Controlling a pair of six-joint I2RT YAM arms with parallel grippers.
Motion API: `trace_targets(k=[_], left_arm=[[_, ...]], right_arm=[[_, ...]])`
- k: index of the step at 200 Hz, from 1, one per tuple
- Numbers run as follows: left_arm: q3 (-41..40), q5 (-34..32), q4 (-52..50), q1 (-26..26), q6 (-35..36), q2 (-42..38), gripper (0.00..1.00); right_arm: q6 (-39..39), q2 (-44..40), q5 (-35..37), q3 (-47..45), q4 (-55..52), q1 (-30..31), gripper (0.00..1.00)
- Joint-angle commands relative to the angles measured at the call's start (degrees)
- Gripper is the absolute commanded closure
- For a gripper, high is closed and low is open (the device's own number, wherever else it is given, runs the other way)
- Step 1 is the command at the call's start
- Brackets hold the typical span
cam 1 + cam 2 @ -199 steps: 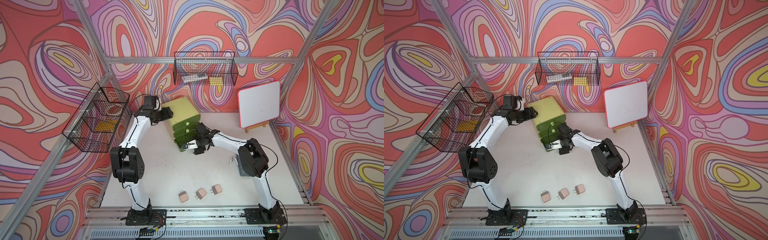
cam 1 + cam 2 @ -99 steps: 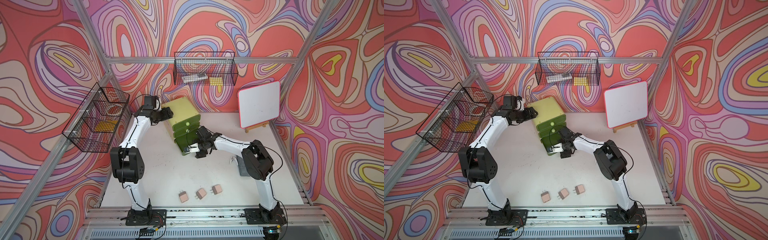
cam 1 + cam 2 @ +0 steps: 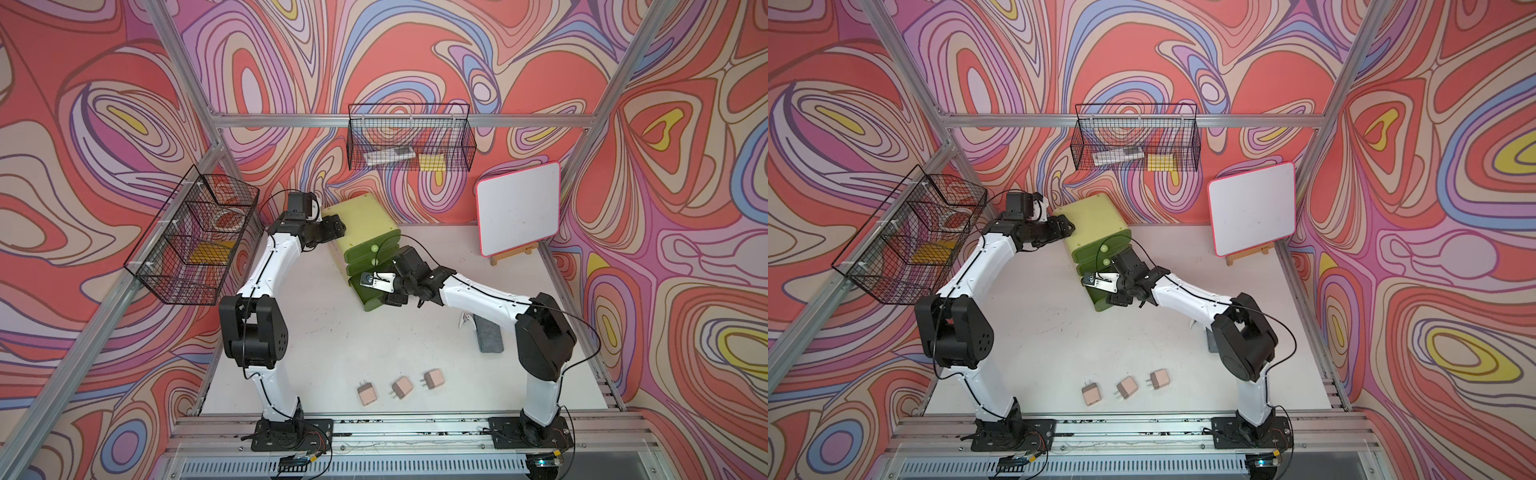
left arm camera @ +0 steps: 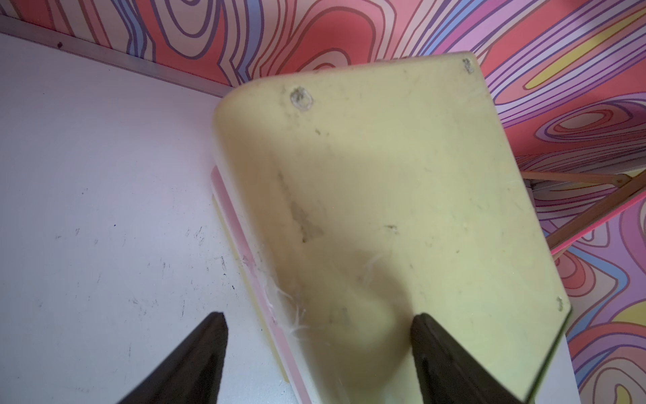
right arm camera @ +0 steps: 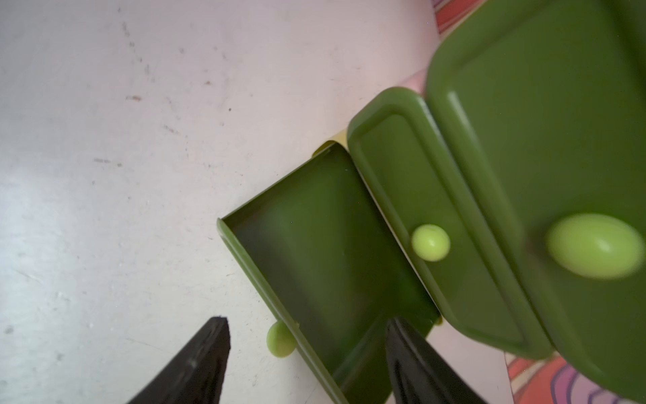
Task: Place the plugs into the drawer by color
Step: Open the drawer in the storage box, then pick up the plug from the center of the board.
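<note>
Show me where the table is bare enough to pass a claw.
Widest bare patch: mid-table, between the open bottom drawer and the three pink plugs. Another lies at the back, between the cabinet and the whiteboard. Crowded: the drawer front, where the right claw hangs, and the strip by the grey eraser near the right arm.

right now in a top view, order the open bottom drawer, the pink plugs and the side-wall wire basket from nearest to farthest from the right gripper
1. open bottom drawer, right at the right gripper
2. pink plugs, in a row near the table's front edge
3. wire basket, up on the wall beside the left arm
</note>
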Motion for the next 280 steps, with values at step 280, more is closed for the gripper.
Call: trace_targets(k=[280], left_arm=[[-2.7, -3.3, -6.4, -0.5, 1.1, -0.4, 0.18]], right_arm=[[73.9, 14.3, 4.6, 8.2, -32.2, 32.7, 0.41]])
